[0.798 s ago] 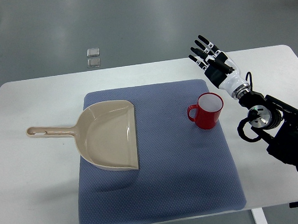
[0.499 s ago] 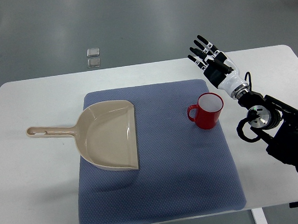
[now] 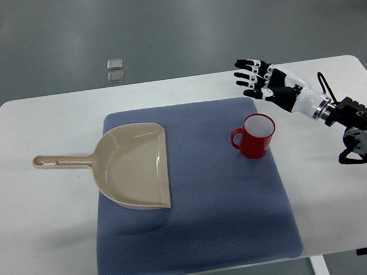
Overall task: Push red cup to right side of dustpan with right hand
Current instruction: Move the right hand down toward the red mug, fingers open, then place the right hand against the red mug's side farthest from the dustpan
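A red cup (image 3: 255,135) with a white inside stands upright on the blue mat (image 3: 225,221), its handle pointing left. A beige dustpan (image 3: 132,165) lies on the mat's left part, its handle reaching left onto the white table. My right hand (image 3: 258,79) hovers above the table's far edge, up and right of the cup, apart from it. Its fingers are spread flat and point left, holding nothing. The left arm is not in view.
The white table (image 3: 47,231) extends around the mat. My right forearm (image 3: 349,119) crosses the table's right side. Two small clear squares (image 3: 115,70) lie on the grey floor beyond the table.
My right arm has swung: the forearm moved to the right and the hand turned so its fingers point left instead of up-left. The cup and dustpan have not moved.
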